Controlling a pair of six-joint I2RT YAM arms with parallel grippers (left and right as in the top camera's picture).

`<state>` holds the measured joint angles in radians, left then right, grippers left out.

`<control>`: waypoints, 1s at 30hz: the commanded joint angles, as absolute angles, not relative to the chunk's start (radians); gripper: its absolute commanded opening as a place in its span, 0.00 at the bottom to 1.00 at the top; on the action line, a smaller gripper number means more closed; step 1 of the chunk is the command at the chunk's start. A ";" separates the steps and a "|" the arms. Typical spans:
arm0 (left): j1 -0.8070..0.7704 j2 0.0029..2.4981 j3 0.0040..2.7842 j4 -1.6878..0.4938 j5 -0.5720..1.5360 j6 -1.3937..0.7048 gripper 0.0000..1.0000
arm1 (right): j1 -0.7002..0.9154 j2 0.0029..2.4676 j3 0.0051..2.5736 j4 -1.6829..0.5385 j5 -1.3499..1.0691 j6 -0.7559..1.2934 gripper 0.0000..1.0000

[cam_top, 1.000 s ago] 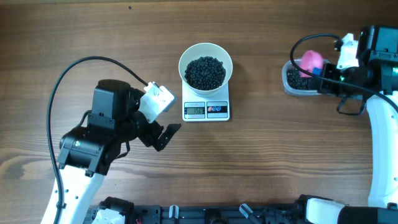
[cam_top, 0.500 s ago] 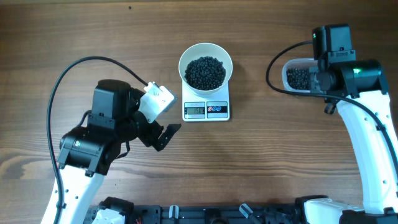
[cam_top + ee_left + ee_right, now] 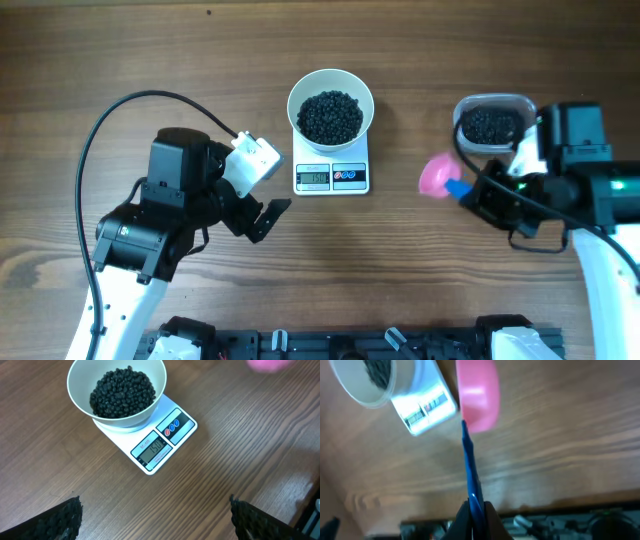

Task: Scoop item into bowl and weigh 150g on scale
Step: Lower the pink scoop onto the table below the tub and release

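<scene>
The white bowl (image 3: 293, 105) stands on the white scale (image 3: 331, 177), filled with the item, small black beans (image 3: 331, 116). From the left wrist, bowl (image 3: 79, 390), beans (image 3: 122, 392) and scale (image 3: 172, 435) lie ahead; the display digits look like 150. My left gripper (image 3: 262, 218) (image 3: 155, 505) hangs open over bare wood, left of and nearer than the scale. My right gripper (image 3: 470, 192) (image 3: 474, 507) is shut on the blue handle (image 3: 471, 475) of a pink scoop (image 3: 437, 176) (image 3: 479, 397), held to the right of the scale. No beans show in the scoop from above.
A clear plastic tub (image 3: 492, 122) with more black beans stands at the right, just behind my right arm. The left arm's black cable (image 3: 110, 115) loops over the table's left side. A dark rail (image 3: 330, 345) runs along the near edge.
My right arm has swung away from the tub, back and left, carrying the pink scoop out over the wood between tub and scale. The left arm, bowl and scale have not moved.
</scene>
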<state>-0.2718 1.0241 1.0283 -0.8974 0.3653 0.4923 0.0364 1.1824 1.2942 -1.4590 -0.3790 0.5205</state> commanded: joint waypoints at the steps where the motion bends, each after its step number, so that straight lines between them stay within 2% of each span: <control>1: -0.265 1.021 1.044 -0.896 0.374 0.487 1.00 | 0.036 1.184 1.161 -1.456 -0.548 0.419 0.04; 4: -0.265 1.021 1.044 -0.896 0.374 0.487 1.00 | 0.036 1.187 1.016 -1.433 -0.548 0.423 0.04; 8: -0.265 1.021 1.044 -0.896 0.374 0.487 1.00 | 0.026 1.185 0.897 -1.299 -0.511 0.596 0.04; 12: -0.265 1.021 1.044 -0.896 0.374 0.487 1.00 | 0.003 1.184 0.888 -1.216 -0.514 0.607 0.04; 18: -0.265 1.021 1.044 -0.896 0.374 0.487 1.00 | -0.099 1.185 0.888 -1.193 -0.385 0.692 0.04; 19: -0.265 1.021 1.044 -0.896 0.374 0.487 1.00 | -0.112 1.185 0.888 -1.194 -0.381 0.688 0.11; 20: -0.265 1.021 1.044 -0.896 0.374 0.487 1.00 | -0.113 1.185 0.888 -1.203 -0.381 0.688 0.25; 21: -0.265 1.021 1.044 -0.896 0.374 0.487 1.00 | -0.113 1.185 0.888 -1.219 -0.379 0.687 0.48; 22: -0.265 1.021 1.044 -0.896 0.374 0.487 1.00 | -0.113 1.185 0.888 -1.236 -0.360 0.688 0.62; 23: -0.265 1.021 1.044 -0.896 0.374 0.487 1.00 | -0.113 1.185 0.888 -1.242 -0.345 0.691 0.72; 27: -0.265 1.021 1.044 -0.896 0.374 0.487 1.00 | -0.113 1.185 0.888 -1.243 -0.297 0.740 1.00; 30: -0.265 1.021 1.044 -0.896 0.374 0.487 1.00 | -0.113 1.185 0.888 -1.242 -0.149 0.745 1.00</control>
<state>-0.2714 1.0241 1.0283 -0.8970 0.3649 0.4923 -0.1085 1.1881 0.8894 -1.2411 -0.2928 0.7223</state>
